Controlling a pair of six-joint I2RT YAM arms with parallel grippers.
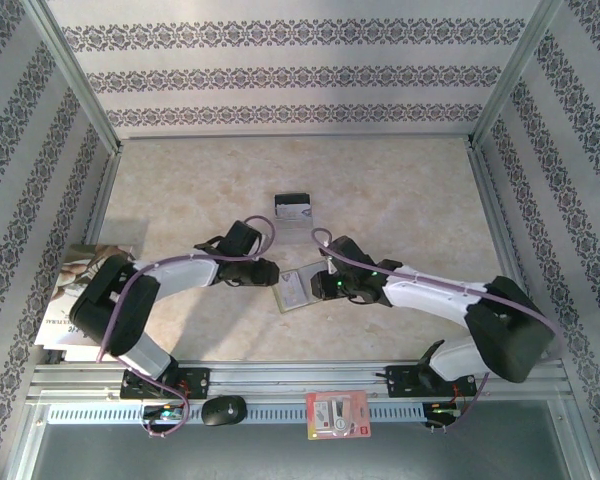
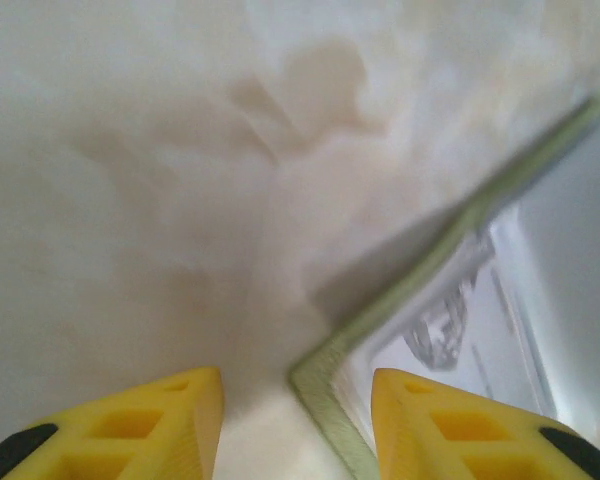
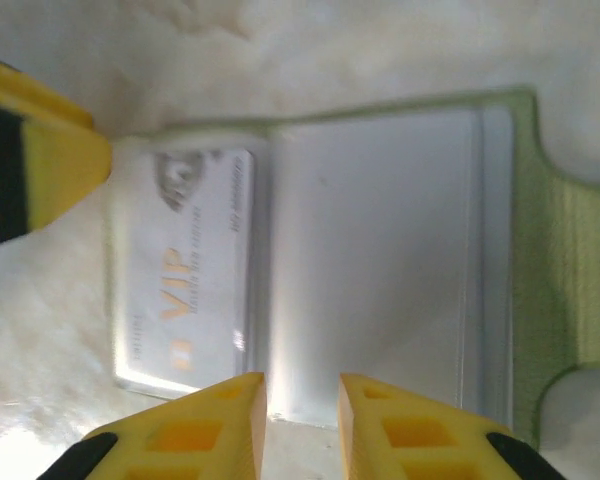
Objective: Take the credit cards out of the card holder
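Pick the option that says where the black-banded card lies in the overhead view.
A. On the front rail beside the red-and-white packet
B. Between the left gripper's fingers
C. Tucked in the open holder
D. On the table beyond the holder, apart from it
D: in the top view the black-banded card lies alone on the table, farther from the arms than the open card holder and not touching it.
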